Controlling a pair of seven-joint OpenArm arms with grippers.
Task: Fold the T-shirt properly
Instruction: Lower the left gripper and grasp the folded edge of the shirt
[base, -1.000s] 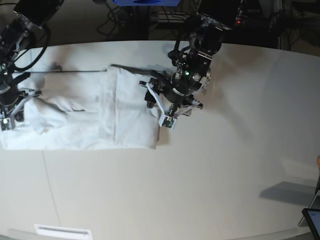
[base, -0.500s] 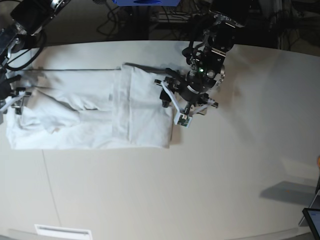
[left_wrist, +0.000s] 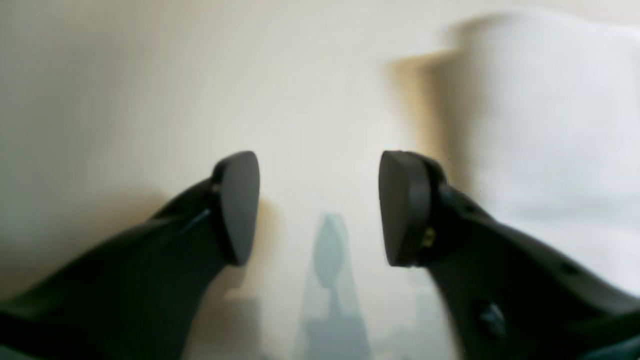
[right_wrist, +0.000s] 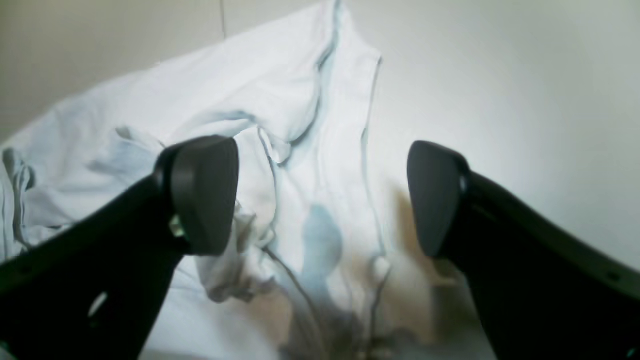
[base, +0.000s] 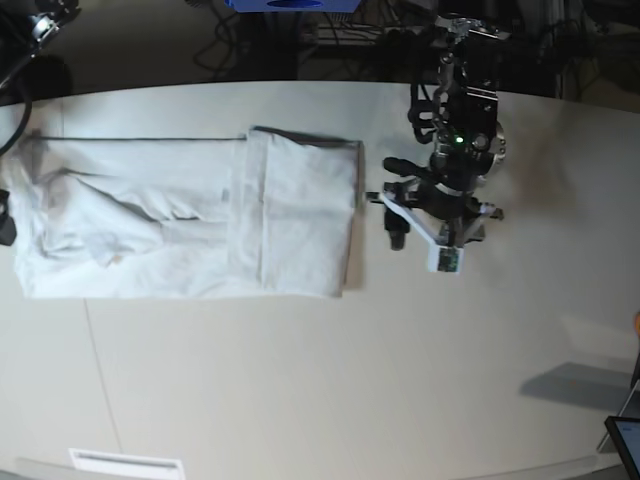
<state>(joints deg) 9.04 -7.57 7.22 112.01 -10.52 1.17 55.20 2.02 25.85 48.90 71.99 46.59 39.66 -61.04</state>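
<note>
The white T-shirt (base: 200, 220) lies on the table as a long, wrinkled band, its right part folded flat. My left gripper (base: 395, 205) hovers just right of the shirt's right edge. In the left wrist view it (left_wrist: 320, 200) is open over bare tabletop with nothing between the fingers, and the T-shirt (left_wrist: 550, 125) lies to its right. My right gripper (right_wrist: 322, 195) stands wide open above the crumpled left end of the T-shirt (right_wrist: 280, 90), holding nothing. In the base view only a dark bit of that arm shows at the left edge.
The off-white table (base: 350, 380) has a thin seam (base: 100, 370) running toward the front. A white label strip (base: 125, 462) sits at the front edge. A dark device (base: 625, 440) stands at the front right corner. Cables hang behind the far edge.
The right gripper has opened and let go of the shirt's left end, drawing back to the left edge. The left arm has moved right, off the shirt's right edge. The shirt slid rightward.
</note>
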